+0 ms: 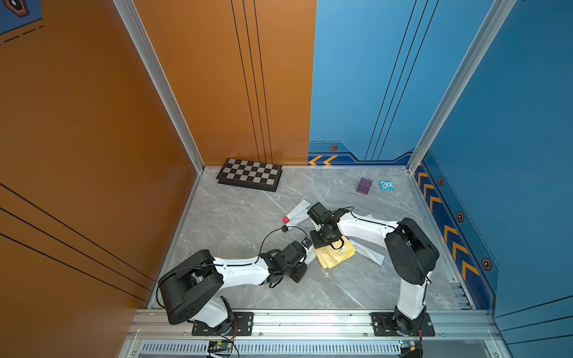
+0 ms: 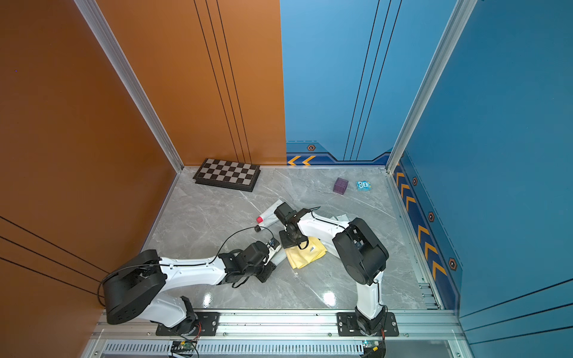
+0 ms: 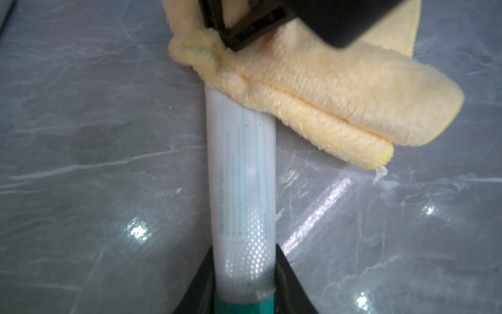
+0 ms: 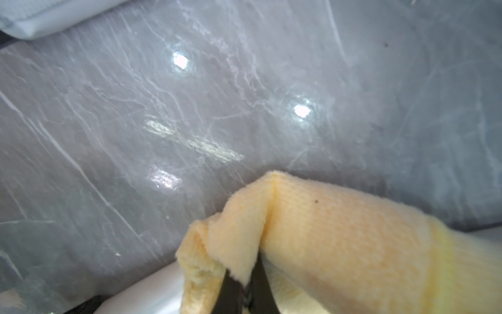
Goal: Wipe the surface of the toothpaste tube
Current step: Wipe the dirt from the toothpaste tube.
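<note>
Two claws are at work, so I start at the left claw (image 3: pixel 244 274). Its jaws are narrowed onto the toothpaste tube (image 3: pixel 241 168), clamping it just ahead of the teal cap (image 3: pixel 241 304). From there the tube runs straight out from between the fingers, low over the counter (image 3: pixel 81 136). I cannot tell whether it rests on the stone or hangs just clear of it.

At the tube's far end from that claw, the yellow cloth (image 3: pixel 312 108) lies folded across it and hides the tail. The right claw (image 4: pixel 244 277) is pinched tight on a bunched edge of that cloth, directly above the covered end.

I judge the tube to be light, with soft, glossy walls that will dent and slide under a squeeze. The shoulder by the cap is the stiffest part, so the present grip sits where I would want it. Mid-body would buckle, and the flat crimp at the tail would be my only other choice. The cloth is plush and limp, so it will drag rather than push. I expect strokes drawn along the tube towards the free end to work best, against the left claw's hold.

Beyond the right claw, in a top view, a red-capped tube (image 1: pixel 294 214) lies apart on the counter.
</note>
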`<move>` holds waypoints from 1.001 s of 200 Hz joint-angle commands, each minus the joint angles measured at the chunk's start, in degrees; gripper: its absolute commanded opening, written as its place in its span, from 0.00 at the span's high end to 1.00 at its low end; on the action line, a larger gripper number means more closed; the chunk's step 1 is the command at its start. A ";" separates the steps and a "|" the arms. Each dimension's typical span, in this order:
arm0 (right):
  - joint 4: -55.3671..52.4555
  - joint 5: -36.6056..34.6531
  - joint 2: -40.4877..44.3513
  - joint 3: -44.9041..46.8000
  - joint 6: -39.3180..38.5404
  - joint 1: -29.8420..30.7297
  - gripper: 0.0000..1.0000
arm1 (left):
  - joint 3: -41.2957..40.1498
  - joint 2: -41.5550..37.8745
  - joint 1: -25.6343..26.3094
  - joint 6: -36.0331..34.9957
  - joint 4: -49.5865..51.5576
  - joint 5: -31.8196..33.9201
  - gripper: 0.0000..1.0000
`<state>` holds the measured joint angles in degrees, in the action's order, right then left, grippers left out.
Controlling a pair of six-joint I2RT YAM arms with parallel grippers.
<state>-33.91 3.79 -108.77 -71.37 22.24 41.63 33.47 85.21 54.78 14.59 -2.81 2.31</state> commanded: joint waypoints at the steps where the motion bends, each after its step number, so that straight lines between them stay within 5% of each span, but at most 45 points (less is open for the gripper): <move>1: -2.78 8.69 -2.97 5.50 -0.17 0.14 1.00 | -1.18 2.18 0.74 -0.48 5.67 -1.19 0.77; 35: 0.98 21.64 -0.43 8.51 1.47 1.07 1.00 | -1.22 2.31 0.77 -0.44 5.62 -1.08 0.77; 57: 1.06 23.55 0.70 9.80 1.84 1.81 1.00 | -1.22 2.33 0.76 -0.49 5.63 -1.09 0.77; 78: -0.40 21.28 1.14 10.44 1.54 1.43 1.00 | -1.22 2.17 0.76 -0.43 5.69 -1.10 0.77; 110: -8.10 -1.02 -0.76 8.26 -0.22 1.38 1.00 | -1.30 2.11 0.73 -0.44 5.65 -1.12 0.77; 136: -10.21 -10.03 -1.98 8.41 -0.36 0.59 1.00 | -1.41 1.80 0.76 -0.42 5.65 -0.94 0.77; 173: -9.41 -9.41 -2.45 8.10 -0.51 0.28 1.00 | -1.16 2.16 0.76 -0.44 5.64 -1.08 0.77; 200: -5.79 2.74 -0.86 8.67 -0.84 1.39 1.00 | -1.30 2.10 0.69 -0.44 5.62 -1.00 0.77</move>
<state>-31.51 -0.43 -106.02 -66.94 22.48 42.11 33.47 85.19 54.89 14.39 -2.72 2.28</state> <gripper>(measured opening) 0.054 0.305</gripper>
